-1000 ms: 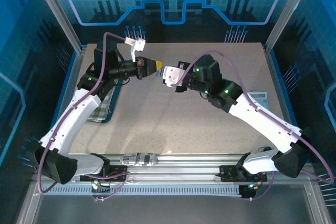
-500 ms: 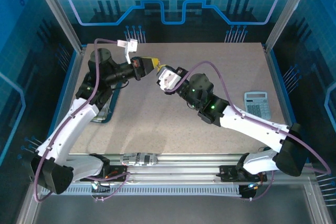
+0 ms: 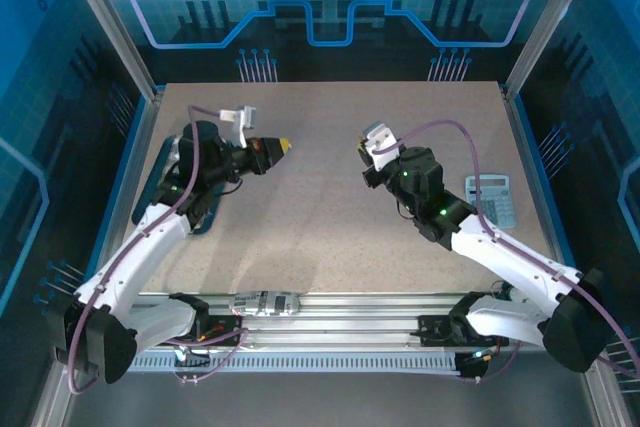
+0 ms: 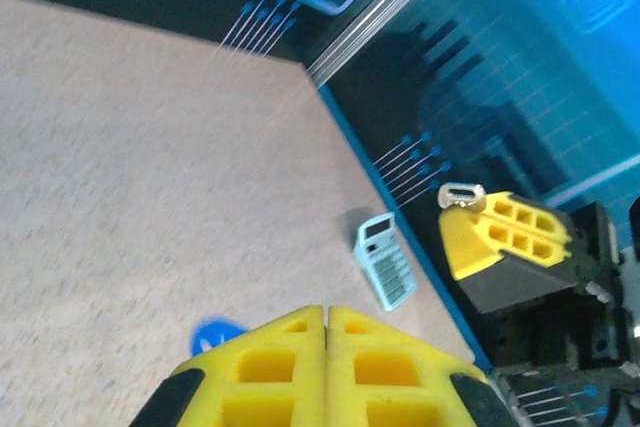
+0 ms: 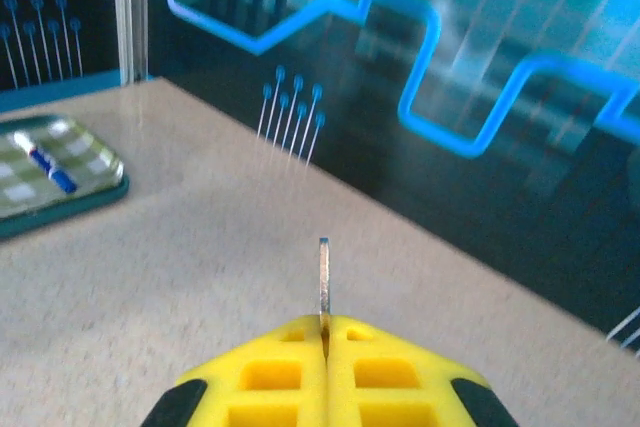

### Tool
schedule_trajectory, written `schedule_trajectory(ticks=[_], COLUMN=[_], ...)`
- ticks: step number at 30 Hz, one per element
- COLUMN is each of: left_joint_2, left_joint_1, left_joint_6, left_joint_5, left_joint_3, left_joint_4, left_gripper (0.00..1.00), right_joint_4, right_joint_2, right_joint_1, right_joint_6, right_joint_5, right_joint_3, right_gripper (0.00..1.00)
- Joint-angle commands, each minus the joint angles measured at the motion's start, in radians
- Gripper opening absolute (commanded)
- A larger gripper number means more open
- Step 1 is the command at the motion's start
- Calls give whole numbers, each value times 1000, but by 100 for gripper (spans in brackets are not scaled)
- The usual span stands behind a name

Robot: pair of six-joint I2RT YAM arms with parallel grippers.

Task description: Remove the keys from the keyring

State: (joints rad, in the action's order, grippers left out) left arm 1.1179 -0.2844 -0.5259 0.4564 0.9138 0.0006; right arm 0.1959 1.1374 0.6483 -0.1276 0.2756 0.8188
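Note:
My right gripper (image 5: 324, 325) is shut on the keyring (image 5: 323, 277), a thin grey metal loop seen edge-on and standing up from the fingertips. In the left wrist view the same keyring (image 4: 460, 193) sticks out of the right gripper (image 4: 468, 215). My left gripper (image 4: 327, 313) is shut with no gap between its yellow fingers. A blurred blue patch (image 4: 218, 335), perhaps the key's head, shows beside its left finger. I cannot tell whether it is held or lies on the table. From above, the left gripper (image 3: 284, 145) and right gripper (image 3: 370, 149) hang apart over the table.
A pale blue calculator (image 3: 490, 197) lies near the table's right edge. At the left a green checked tray (image 5: 60, 172) carries a blue pen (image 5: 45, 167). The beige tabletop (image 3: 320, 227) lies between the arms, with blue walls around it.
The two grippers were tip to tip at the back middle and have pulled apart. The left went left and nearer, the right went right with the keyring.

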Motion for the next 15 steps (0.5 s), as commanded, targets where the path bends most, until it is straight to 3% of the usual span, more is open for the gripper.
schedule_trajectory(ticks=[1, 6, 15], left_joint_2=[18, 105, 337], left_joint_1=[-11, -27, -34], left_joint_6=[-24, -52, -92], left_joint_5=[-59, -108, -158], left_joint_3=[-60, -121, -181], left_joint_4=[66, 110, 261], left_gripper=[3, 2, 7], right_joint_4=[-76, -65, -19], right_joint_2=[-1, 48, 195], right_joint_1=[-57, -126, -135], right_joint_6=[186, 296, 365], right_joint_5=[-69, -149, -183], right_joint_3=[-36, -85, -95], right_gripper=[0, 0, 0])
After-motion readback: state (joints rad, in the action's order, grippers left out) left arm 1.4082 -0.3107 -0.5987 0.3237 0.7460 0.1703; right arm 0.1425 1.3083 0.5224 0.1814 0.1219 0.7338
